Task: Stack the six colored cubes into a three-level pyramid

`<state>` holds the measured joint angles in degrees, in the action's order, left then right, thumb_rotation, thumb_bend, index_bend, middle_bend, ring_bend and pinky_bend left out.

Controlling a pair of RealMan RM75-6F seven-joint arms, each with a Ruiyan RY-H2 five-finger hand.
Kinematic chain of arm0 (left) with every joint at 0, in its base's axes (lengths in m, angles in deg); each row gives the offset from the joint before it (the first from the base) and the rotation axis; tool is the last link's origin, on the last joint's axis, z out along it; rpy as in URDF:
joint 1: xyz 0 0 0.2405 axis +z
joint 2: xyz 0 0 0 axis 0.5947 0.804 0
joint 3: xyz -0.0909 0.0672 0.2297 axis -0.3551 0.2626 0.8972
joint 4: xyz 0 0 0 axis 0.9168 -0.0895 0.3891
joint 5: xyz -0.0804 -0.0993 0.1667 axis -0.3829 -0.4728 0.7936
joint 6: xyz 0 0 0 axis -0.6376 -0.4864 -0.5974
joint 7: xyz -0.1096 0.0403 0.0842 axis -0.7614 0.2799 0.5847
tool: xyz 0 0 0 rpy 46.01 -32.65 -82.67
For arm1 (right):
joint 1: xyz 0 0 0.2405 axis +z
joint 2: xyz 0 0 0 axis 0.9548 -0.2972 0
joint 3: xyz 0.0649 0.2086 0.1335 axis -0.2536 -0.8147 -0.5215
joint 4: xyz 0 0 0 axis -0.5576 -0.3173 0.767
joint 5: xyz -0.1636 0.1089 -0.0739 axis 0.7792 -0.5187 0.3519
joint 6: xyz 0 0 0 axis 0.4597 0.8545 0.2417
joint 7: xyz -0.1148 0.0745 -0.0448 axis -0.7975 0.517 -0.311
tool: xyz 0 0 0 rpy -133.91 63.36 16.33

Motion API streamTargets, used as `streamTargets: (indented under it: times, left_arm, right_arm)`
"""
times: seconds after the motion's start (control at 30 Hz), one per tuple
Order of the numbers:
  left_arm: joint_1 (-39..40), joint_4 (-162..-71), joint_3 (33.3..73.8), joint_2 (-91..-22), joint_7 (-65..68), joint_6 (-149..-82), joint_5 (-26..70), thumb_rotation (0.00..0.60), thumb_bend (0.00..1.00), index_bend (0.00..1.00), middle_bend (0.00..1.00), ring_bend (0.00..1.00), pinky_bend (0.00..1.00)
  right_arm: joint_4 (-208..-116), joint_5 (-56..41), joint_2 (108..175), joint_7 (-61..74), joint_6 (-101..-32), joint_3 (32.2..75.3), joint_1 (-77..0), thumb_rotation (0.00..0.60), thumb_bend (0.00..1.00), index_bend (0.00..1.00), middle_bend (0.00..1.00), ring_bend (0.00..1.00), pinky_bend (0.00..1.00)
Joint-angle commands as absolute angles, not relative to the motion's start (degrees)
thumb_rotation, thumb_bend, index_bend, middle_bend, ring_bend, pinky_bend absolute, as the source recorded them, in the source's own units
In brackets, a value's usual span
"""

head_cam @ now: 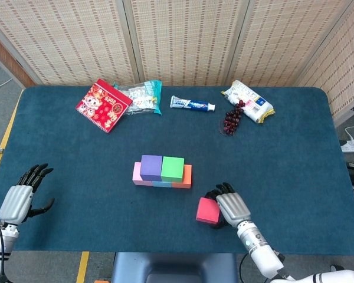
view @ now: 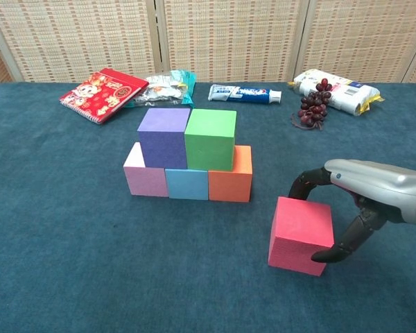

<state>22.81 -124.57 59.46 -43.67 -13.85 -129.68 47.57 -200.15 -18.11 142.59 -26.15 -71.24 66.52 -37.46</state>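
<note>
Right robot hand (view: 364, 201) is reaching over the red cube (view: 301, 234) near the front edge of the counter (head_cam: 295, 153). Fingers (view: 304, 184) are curling over the cube's far top edge, and the thumb (view: 340, 246) is at its near face, by the right edge; the cube is sitting flat on the counter. Whether the hold is a firm clamp or only contact, cannot tell from either view. In the head view the same robot hand (head_cam: 229, 206) is lying against the cube's (head_cam: 208, 210) right side.

Left robot hand (head_cam: 20, 197) is hovering at the front left corner of the counter, fingers apart, thumb out, holding nothing. It is showing in the head view only.

Stack, mid-counter, well apart from the red cube:
- bottom row, left to right: pink cube (view: 144, 177), light blue cube (view: 187, 183), orange cube (view: 231, 180), sides touching.
- second row: purple cube (view: 163, 136) and green cube (view: 210, 138), side by side, resting on the bottom row.
- nothing is sitting on top of the purple and green cubes.

Along the back edge of the counter, left to right: red booklet (head_cam: 104, 105), clear snack packet (head_cam: 140, 96), toothpaste tube (head_cam: 192, 105), bunch of dark grapes (head_cam: 232, 119), white and yellow packet (head_cam: 248, 101). Grapes are lying just in front of, and touching, the white and yellow packet.
</note>
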Motion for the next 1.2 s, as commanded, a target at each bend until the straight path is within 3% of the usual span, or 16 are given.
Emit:
streamTargets:
  times: [0.03, 0.17, 0.37, 0.47, 0.77, 1.0, 1.2]
  left_arm:
    - [22.8, -124.4, 59.4, -43.8, -14.1, -129.7, 47.5, 0.600, 0.33, 0.15, 0.05, 0.02, 0.13]
    - [22.9, -124.0, 59.5, -43.9, -14.6, -129.5, 47.3, 0.600, 0.33, 0.15, 0.05, 0.02, 0.13]
    - [22.9, -123.8, 59.4, -44.0, -14.9, -129.5, 47.2, 0.600, 0.33, 0.15, 0.05, 0.02, 0.13]
    - [22.8, -124.1, 59.4, -43.7, -14.5, -129.5, 47.4, 0.600, 0.33, 0.15, 0.05, 0.02, 0.13]
    - [22.5, -126.7, 59.2, -42.6, -11.9, -129.4, 47.4, 0.600, 0.33, 0.15, 0.05, 0.02, 0.13]
    - [21.8, -129.6, 59.1, -42.0, -8.7, -128.7, 47.5, 0.600, 0.33, 0.15, 0.05, 0.02, 0.13]
    - [21.5, -131.6, 59.0, -41.6, -6.4, -128.5, 47.5, 0.600, 0.33, 0.15, 0.05, 0.02, 0.13]
  right_arm:
    - [-199.5, -18.8, 143.6, -26.8, -70.5, 66.3, -37.3, 0.600, 0.08, 0.39, 0.38, 0.21, 0.12]
    - [-197.1, -19.8, 145.8, -26.9, -69.7, 65.2, -37.2, 0.600, 0.09, 0.44, 0.41, 0.24, 0.16]
    - [-195.0, -19.3, 147.1, -27.2, -68.7, 64.7, -37.0, 0.600, 0.27, 0.51, 0.45, 0.26, 0.19]
    - [-196.0, -17.9, 145.3, -26.6, -67.8, 64.3, -36.9, 0.600, 0.31, 0.52, 0.46, 0.27, 0.19]
    - [-208.3, -11.5, 128.6, -20.3, -63.8, 61.1, -35.7, 0.600, 0.35, 0.53, 0.46, 0.27, 0.20]
    - [-213.6, -12.9, 114.5, -8.8, -54.1, 52.5, -30.8, 0.600, 0.35, 0.54, 0.46, 0.27, 0.18]
    - [-210.3, -21.5, 110.1, -1.0, -42.2, 45.8, -22.3, 0.600, 0.35, 0.54, 0.46, 0.27, 0.15]
